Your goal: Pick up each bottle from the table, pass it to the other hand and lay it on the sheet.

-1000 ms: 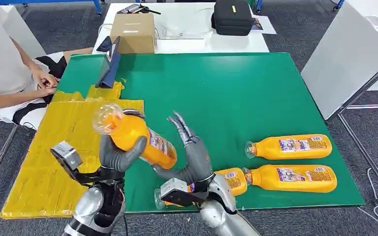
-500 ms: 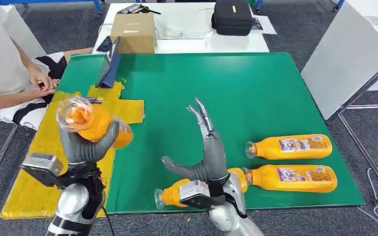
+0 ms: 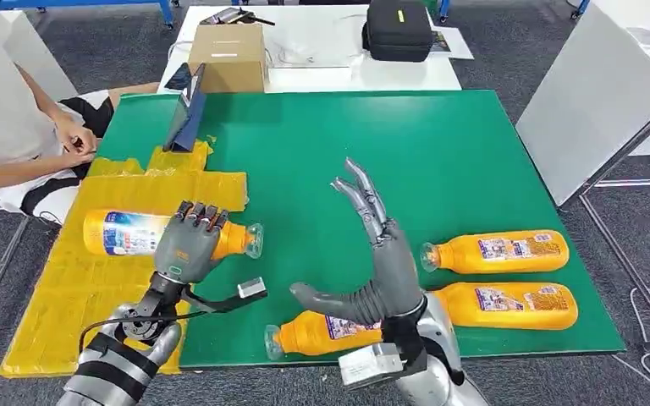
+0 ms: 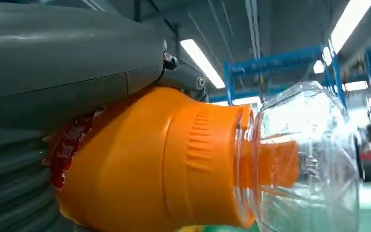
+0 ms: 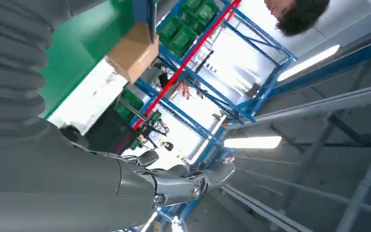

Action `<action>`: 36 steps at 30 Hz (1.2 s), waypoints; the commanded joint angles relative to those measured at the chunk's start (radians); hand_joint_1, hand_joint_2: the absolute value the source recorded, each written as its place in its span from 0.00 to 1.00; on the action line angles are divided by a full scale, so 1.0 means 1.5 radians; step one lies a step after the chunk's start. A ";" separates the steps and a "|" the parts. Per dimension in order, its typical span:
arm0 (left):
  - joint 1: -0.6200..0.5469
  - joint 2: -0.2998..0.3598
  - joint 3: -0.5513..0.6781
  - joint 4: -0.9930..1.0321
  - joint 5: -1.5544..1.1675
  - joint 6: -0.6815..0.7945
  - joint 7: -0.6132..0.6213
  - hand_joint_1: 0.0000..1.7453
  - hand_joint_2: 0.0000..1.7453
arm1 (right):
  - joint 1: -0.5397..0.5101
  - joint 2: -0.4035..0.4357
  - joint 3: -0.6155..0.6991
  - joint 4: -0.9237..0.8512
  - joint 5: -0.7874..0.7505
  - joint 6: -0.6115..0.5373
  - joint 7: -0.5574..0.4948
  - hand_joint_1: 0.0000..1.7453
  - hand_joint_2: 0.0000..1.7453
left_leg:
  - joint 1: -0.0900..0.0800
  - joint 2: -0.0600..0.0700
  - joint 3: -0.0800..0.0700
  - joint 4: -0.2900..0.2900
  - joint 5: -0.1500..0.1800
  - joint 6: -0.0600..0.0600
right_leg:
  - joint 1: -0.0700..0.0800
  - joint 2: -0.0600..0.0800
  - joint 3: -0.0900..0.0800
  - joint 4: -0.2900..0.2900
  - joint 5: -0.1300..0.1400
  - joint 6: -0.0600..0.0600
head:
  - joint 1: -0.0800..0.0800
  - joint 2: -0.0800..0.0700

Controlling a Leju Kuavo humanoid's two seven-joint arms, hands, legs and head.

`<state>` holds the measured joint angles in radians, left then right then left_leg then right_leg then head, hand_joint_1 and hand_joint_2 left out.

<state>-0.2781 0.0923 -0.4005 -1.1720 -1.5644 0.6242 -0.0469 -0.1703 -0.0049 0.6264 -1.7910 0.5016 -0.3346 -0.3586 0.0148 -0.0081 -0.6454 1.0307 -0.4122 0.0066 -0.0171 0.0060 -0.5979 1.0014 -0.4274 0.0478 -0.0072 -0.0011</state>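
My left hand grips an orange bottle lying sideways low over the yellow sheet, its clear cap pointing right past the sheet's edge. The left wrist view has the same bottle close up with its clear cap. My right hand stands open and upright over the green table, fingers spread, holding nothing. Just below it lies an orange bottle. Two more orange bottles lie on the table to the right.
A person sits at the left, a hand near the sheet's far corner. A blue stand is on the table's far left. Behind are a cardboard box and a black case on a white table. A white board leans right.
My left hand has turned the bottle from upright to sideways and lowered it over the yellow sheet. My right hand has risen, staying open.
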 commanded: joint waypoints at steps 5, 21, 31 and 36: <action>-0.062 0.018 -0.039 0.232 0.017 -0.029 0.003 1.00 1.00 | -0.018 -0.051 0.000 -0.012 0.030 0.011 0.020 0.00 1.00 | 0.000 0.000 0.002 -0.001 -0.001 0.000 | 0.000 -0.001 0.003 -0.001 -0.001 -0.001 | 0.000 0.000; -0.077 -0.054 0.129 0.317 0.236 -0.052 -0.017 0.00 1.00 | -0.023 -0.114 0.054 0.061 0.166 0.108 0.086 0.00 1.00 | 0.000 0.001 0.003 -0.001 0.000 0.000 | 0.000 0.000 0.004 -0.001 0.000 -0.001 | 0.000 0.000; -0.018 -0.098 0.218 0.136 0.505 -0.150 -0.141 0.00 1.00 | -0.011 -0.223 0.072 0.132 0.274 0.162 0.134 0.00 1.00 | 0.000 -0.001 0.004 -0.001 -0.001 0.001 | 0.000 -0.002 0.005 -0.002 -0.001 -0.001 | 0.000 0.000; 0.010 -0.099 0.214 0.061 0.557 -0.164 -0.162 0.00 1.00 | -0.006 -0.280 0.072 0.155 0.305 0.195 0.169 0.00 1.00 | 0.000 -0.001 0.002 0.000 -0.001 0.001 | 0.000 -0.002 0.004 -0.001 -0.001 -0.001 | 0.000 0.000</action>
<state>-0.3067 -0.0199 -0.1381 -0.9370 -0.7930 0.4001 -0.2606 -0.1619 -0.2854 0.6943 -1.6830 0.9255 -0.0877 -0.1449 0.0138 -0.0105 -0.6458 1.0310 -0.4124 0.0071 -0.0179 0.0038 -0.5962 1.0010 -0.4275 0.0479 -0.0072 -0.0011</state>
